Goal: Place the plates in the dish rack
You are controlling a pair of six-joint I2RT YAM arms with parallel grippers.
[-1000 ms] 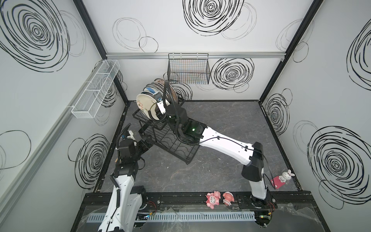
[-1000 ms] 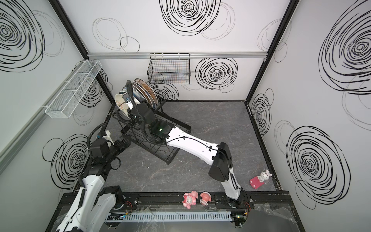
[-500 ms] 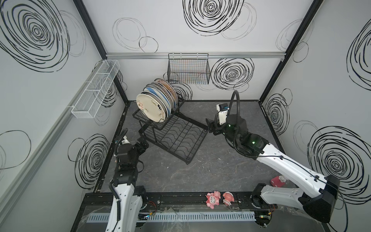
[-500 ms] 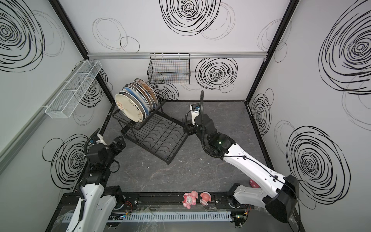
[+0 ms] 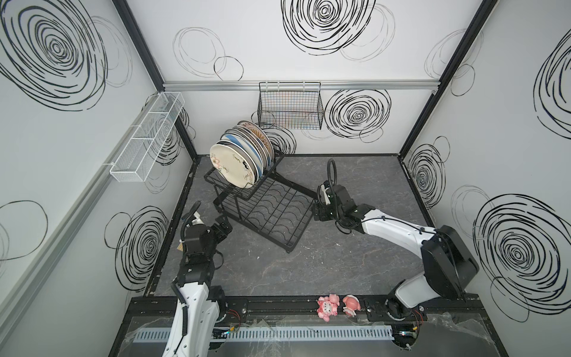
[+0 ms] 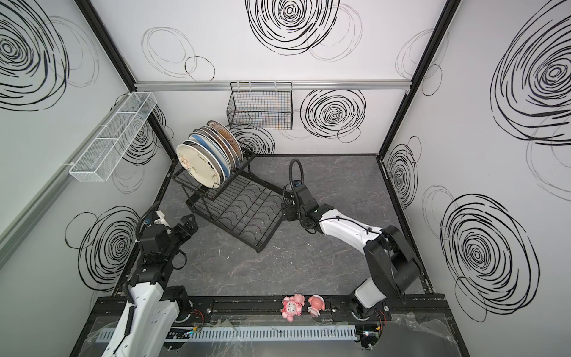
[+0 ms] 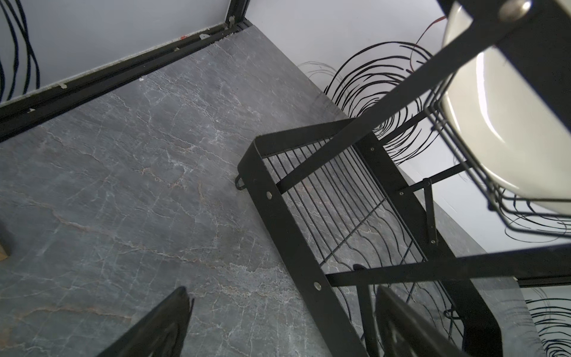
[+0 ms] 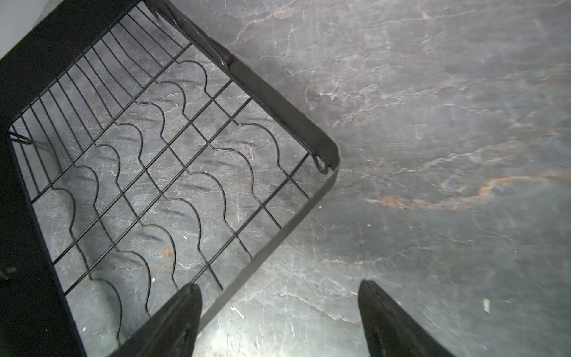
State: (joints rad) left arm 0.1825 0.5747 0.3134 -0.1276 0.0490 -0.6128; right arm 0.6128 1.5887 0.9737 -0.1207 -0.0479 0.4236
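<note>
the right gripper (image 8: pixel 278 286) is seen with its jaws spread wide and nothing held between them; only the grey marbled floor (image 8: pixel 432 154) is framed in the gap. in both top views the right gripper (image 5: pixel 319 213) (image 6: pixel 285 213) is placed low, just beside the right edge of the dish rack (image 5: pixel 272 213) (image 6: pixel 241 213). whether that edge is touched cannot be told. in the right wrist view one dark fingertip (image 8: pixel 188 296) is overlapped with the rim of the rack's lower tray (image 8: pixel 278 102), whose wavy slot dividers are left bare.

the left gripper (image 7: pixel 281 290) is likewise shown wide open, with nothing gripped. a black frame bar of the dish rack (image 7: pixel 293 222) is seen running between the two fingers in the left wrist view, though contact cannot be judged. in both top views the left gripper (image 5: pixel 224 227) (image 6: pixel 188 225) is set near the rack's near left corner.

the plates (image 5: pixel 234 163) (image 6: pixel 200 160) are stood on edge, packed close together in the rack's raised upper basket (image 5: pixel 216 182), with a cream plate bearing small drawings at the front. part of a cream plate (image 7: pixel 500 123) is caught in the left wrist view. the rack is set at an angle on the floor, towards the back left corner.

a black wire basket (image 5: pixel 290 111) is hung on the back wall, and a white mesh basket (image 5: pixel 145 139) on the left wall. two pink figurines (image 5: pixel 327 306) are lined up on the front rail.
</note>
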